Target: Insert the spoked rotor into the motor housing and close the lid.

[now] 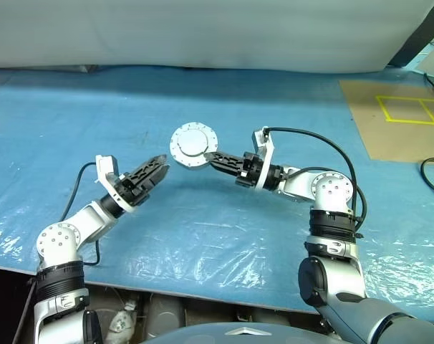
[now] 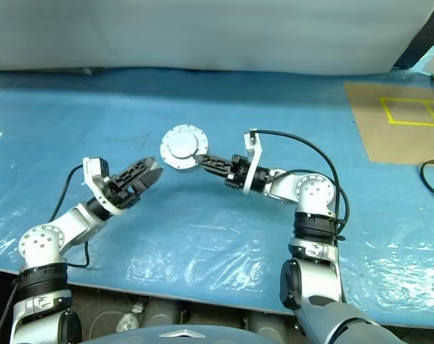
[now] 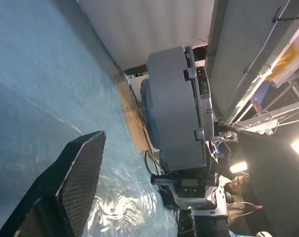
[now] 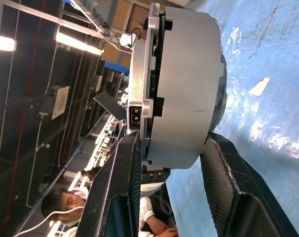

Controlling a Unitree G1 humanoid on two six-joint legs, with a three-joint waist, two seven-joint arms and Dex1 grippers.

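I am looking into an industrial workshop: a tabletop (image 1: 203, 229) wrapped in blue plastic sheeting, ceiling strip lights (image 4: 75, 43), steel framing (image 3: 248, 74), and seated workers (image 4: 65, 202) along benches behind.

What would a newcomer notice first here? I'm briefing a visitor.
A round silver motor housing, held up above the blue table cover in the right end effector. The left end effector stands open and empty just beside it. A yellow-taped square marks brown board at the far right.

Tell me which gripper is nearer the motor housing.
Right. The right gripper is shut on the motor housing, holding it above the table; the left gripper sits apart from it, open and empty.
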